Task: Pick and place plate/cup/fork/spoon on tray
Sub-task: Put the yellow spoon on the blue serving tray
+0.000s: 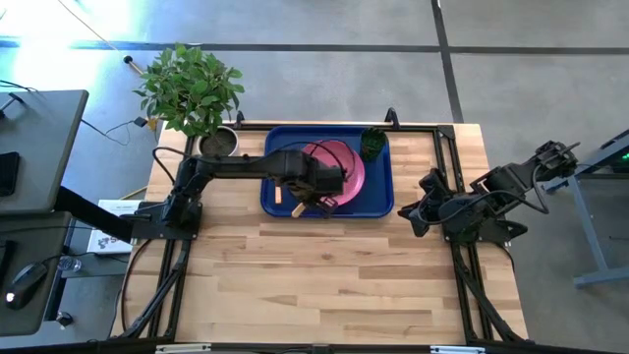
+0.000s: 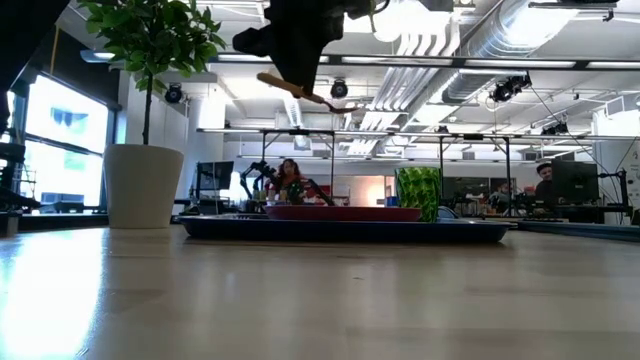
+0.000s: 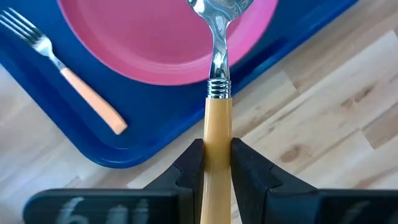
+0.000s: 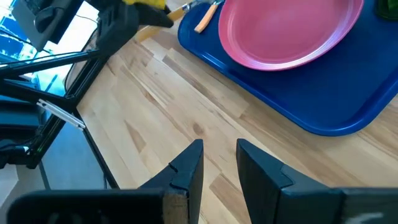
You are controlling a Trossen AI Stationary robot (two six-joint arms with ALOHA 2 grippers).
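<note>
A wooden table is seen from above, with a dark blue tray set in the upper middle of the frame. A pink plate lies on the tray, right of its centre, and a small green cup stands in the tray's upper right corner. A fork with a tan handle lies on the tray beside the plate, in the left part of the left wrist frame.

The left arm is stretched from the left of the overhead frame across the tray, and the left gripper is held above the tray's lower edge. In the left wrist view its fingers are clenched on the tan handle of the spoon, whose silver bowl is pointed out over the plate's rim. In the low view the spoon is seen lifted well above the tray, tilted, at the upper middle of the frame.

The right gripper is parked over bare wood at the right of the overhead frame, near the tray's right edge. In the right wrist view its fingers are seen parted, with nothing between them.

A potted plant stands at the table's upper left corner.
</note>
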